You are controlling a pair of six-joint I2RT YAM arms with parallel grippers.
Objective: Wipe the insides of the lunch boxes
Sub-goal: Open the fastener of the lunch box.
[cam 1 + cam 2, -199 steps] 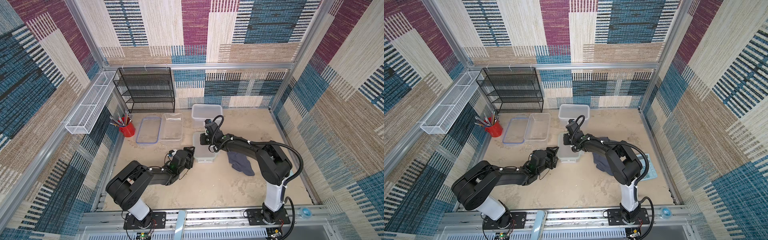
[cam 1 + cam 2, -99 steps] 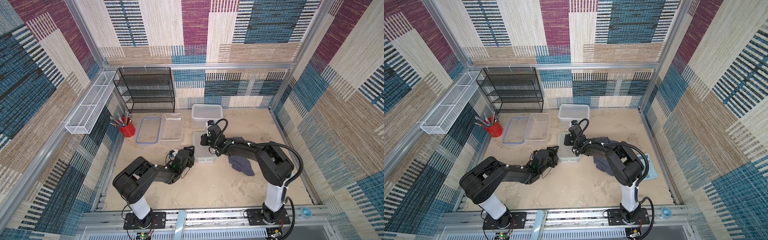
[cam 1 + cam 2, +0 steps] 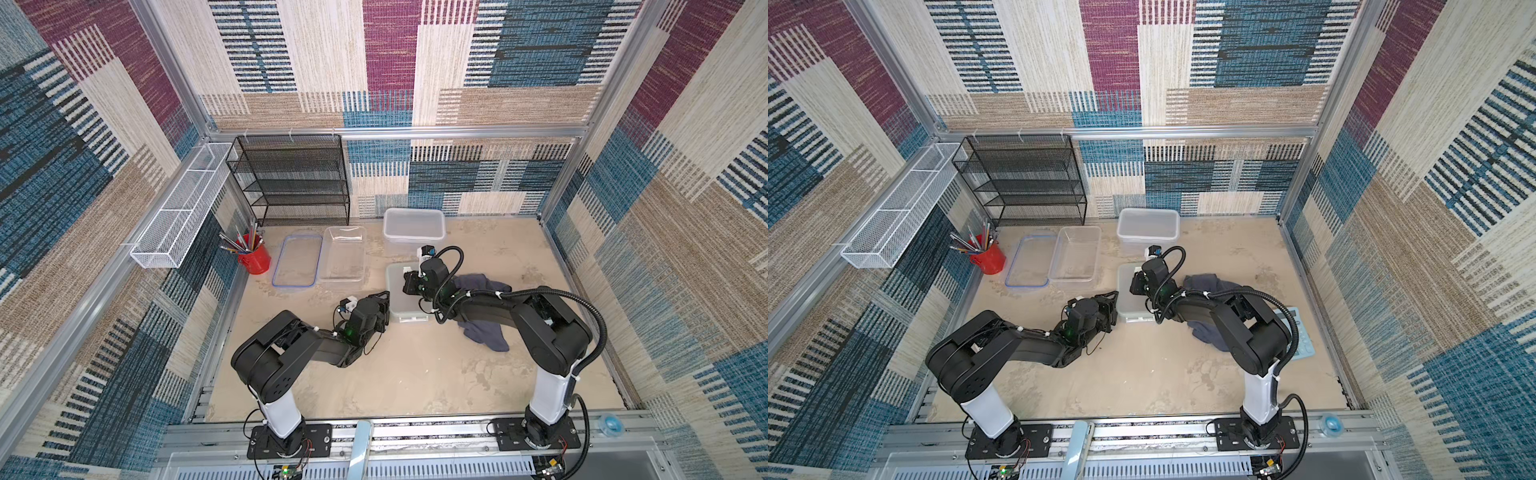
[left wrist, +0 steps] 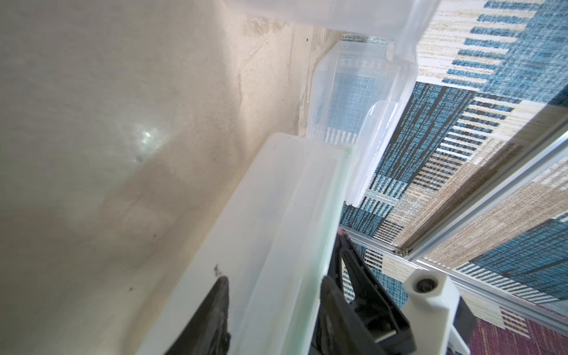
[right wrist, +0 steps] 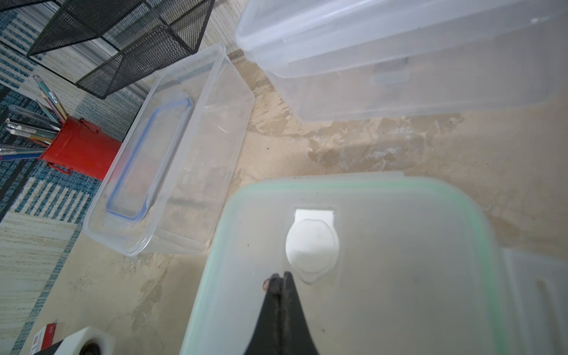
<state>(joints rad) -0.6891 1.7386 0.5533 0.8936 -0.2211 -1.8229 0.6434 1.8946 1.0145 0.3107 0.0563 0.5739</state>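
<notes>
Three lunch boxes stand on the table. A deep frosted one [image 3: 413, 226] is at the back, and a shallow clear one [image 3: 345, 257] is left of it. The smaller frosted one [image 3: 405, 301] sits mid-table with a green-rimmed lid [image 5: 399, 246] on top. My left gripper [image 4: 275, 295] is at that box's left side. Its fingers [image 4: 215, 310] straddle the lid's edge and side flap [image 4: 285, 215], and I cannot see whether they pinch it. My right gripper [image 5: 281, 276] is shut and empty, its tips on the lid beside a white round plug [image 5: 312, 242].
A grey cloth [image 3: 484, 332] lies under my right arm. A blue-rimmed lid [image 3: 297, 259], a red cup of pens [image 3: 253, 257] and a black mesh rack [image 3: 291, 180] stand at the back left. A light-blue calculator [image 3: 1302, 336] lies at the right. A white wire basket [image 3: 178, 208] hangs on the left wall.
My left gripper's jaws have narrowed around the small box's lid edge. My right gripper has shut and slid a little along the lid towards the table's front.
</notes>
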